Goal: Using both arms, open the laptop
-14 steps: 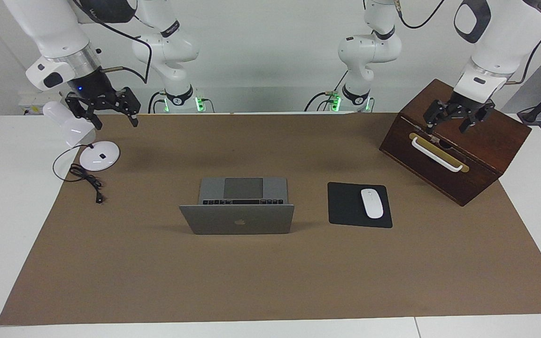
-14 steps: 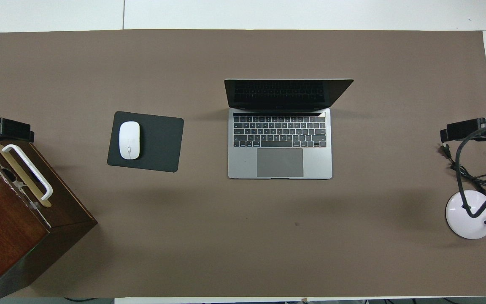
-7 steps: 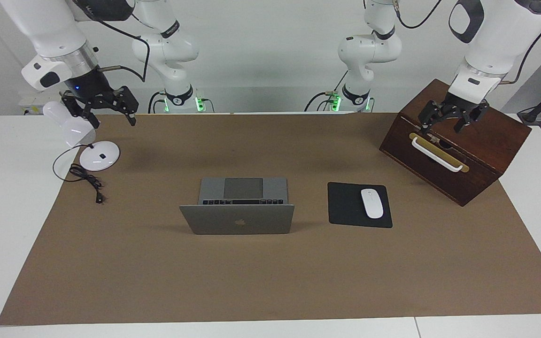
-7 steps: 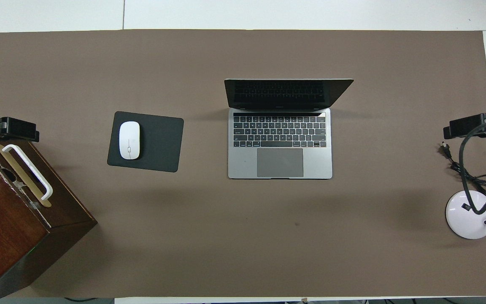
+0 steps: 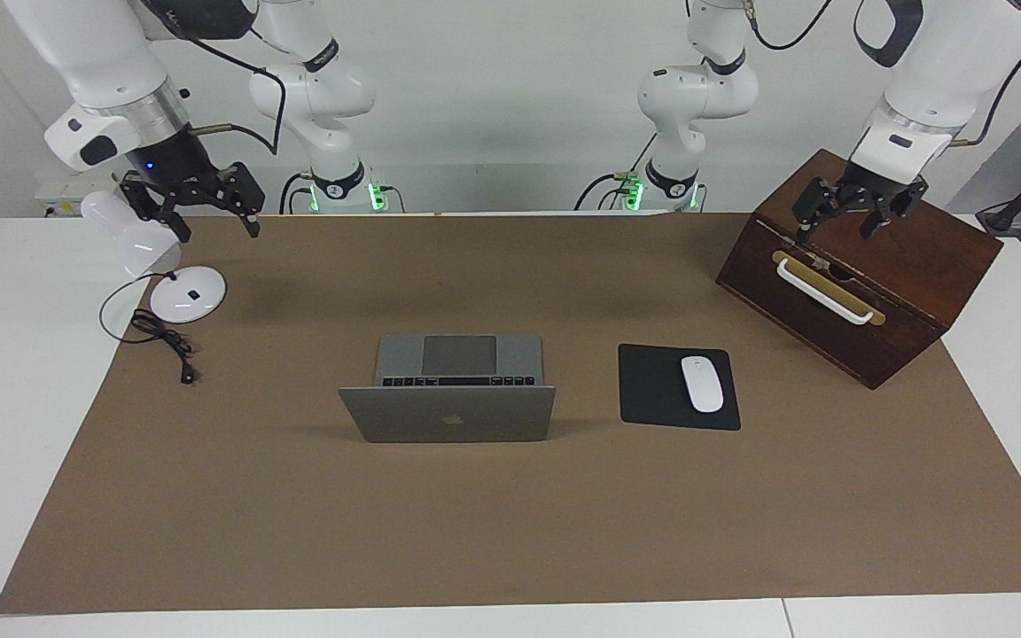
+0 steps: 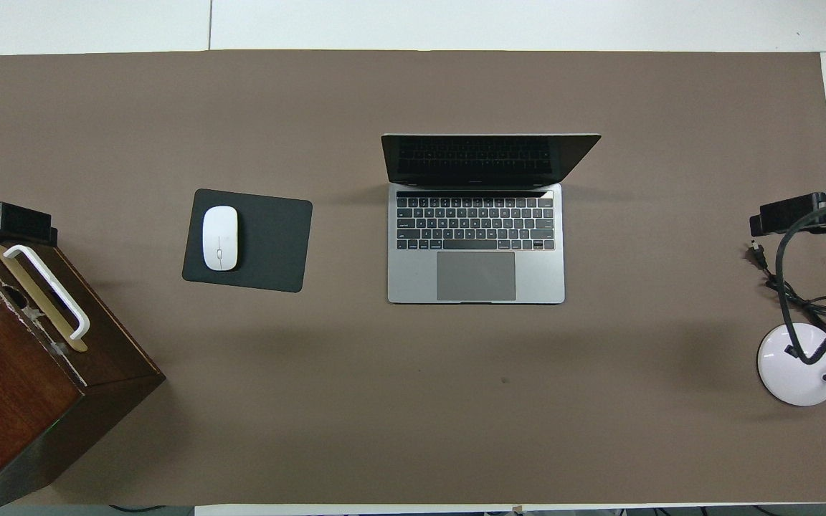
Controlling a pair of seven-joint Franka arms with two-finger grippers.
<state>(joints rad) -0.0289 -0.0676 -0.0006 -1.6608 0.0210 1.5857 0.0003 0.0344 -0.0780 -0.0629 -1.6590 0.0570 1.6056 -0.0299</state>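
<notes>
So the laptop [image 5: 448, 390] is already sitting open mid-table, lid standing up with the logo facing away from the robots, keys and trackpad showing (job looks basically done to me). The mouse pad [image 5: 677, 386] is lying beside it at 3 o'clock in the facing view. Neither arm is touching anything: the left gripper [image 5: 847, 216] is hanging at 2 o'clock over the wooden box [image 5: 909, 292], fingers apart, empty. The right gripper [image 5: 200, 206] is hovering at 10 o'clock by the lamp [image 5: 156, 261], also spread and empty. Nothing obvious left except parking the arms.

arms [image 5: 315, 80]: white, dark grey patches | wrists: silver rings | cables: black | bases: green lights
</notes>
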